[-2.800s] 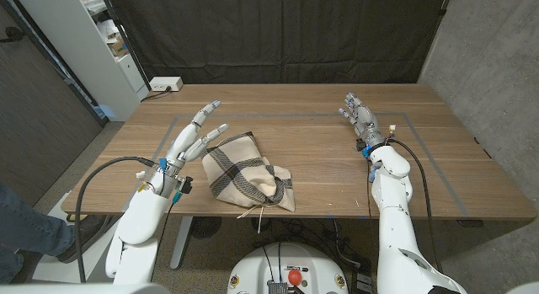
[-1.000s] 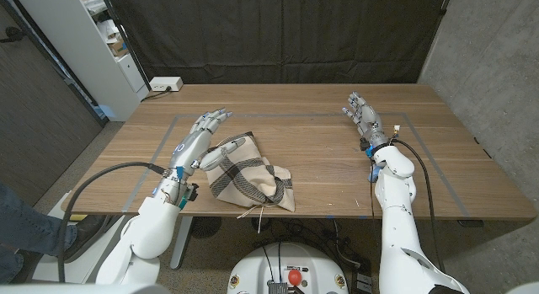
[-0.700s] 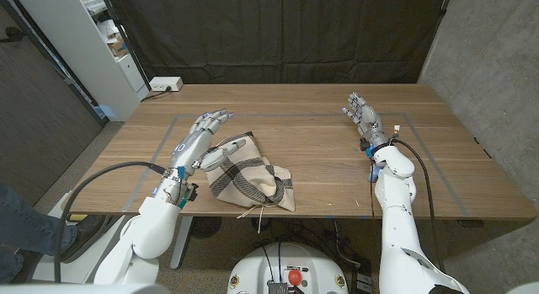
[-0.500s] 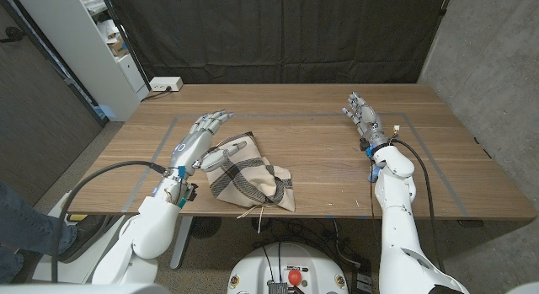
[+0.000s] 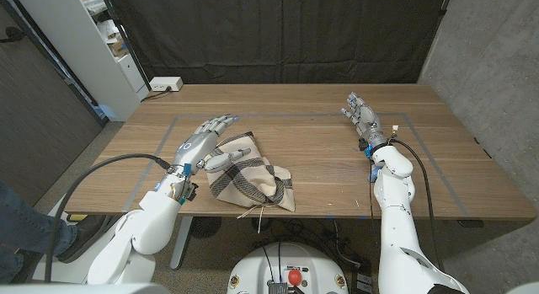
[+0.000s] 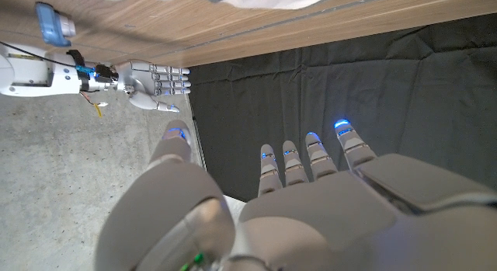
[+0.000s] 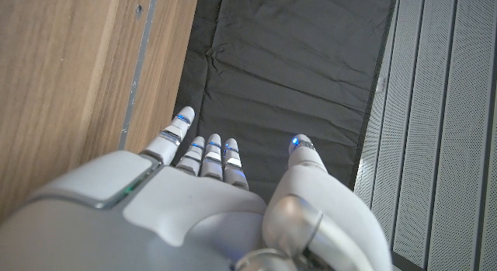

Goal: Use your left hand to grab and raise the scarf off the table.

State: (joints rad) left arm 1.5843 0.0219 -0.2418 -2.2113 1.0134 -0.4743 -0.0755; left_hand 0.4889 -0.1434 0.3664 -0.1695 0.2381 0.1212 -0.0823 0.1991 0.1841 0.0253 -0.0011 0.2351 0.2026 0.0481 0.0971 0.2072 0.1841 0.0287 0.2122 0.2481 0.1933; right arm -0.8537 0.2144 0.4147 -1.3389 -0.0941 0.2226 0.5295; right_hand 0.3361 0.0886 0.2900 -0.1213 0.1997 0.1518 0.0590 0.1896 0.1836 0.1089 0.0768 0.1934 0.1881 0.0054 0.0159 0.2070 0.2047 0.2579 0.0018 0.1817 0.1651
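Where the scarf (image 5: 246, 173) lies crumpled on the wooden table (image 5: 320, 172), near the front edge and left of the middle, the left hand (image 5: 202, 142) hovers at its left end. Fingers (image 5: 221, 122) extended and slightly apart, reaching past the scarf's far-left corner; thumb over the cloth. Cannot tell whether the thumb touches the fabric. Nothing gripped. Scarf is cream with dark plaid stripes, fully down on the table, fringe at its near edge. Right hand (image 5: 360, 115) well to the right of the scarf, farther back on the table, fingers spread a little, holding nothing. Left wrist view: own fingers (image 6: 307, 158) straight and parted, right hand (image 6: 151, 81) visible across the table.
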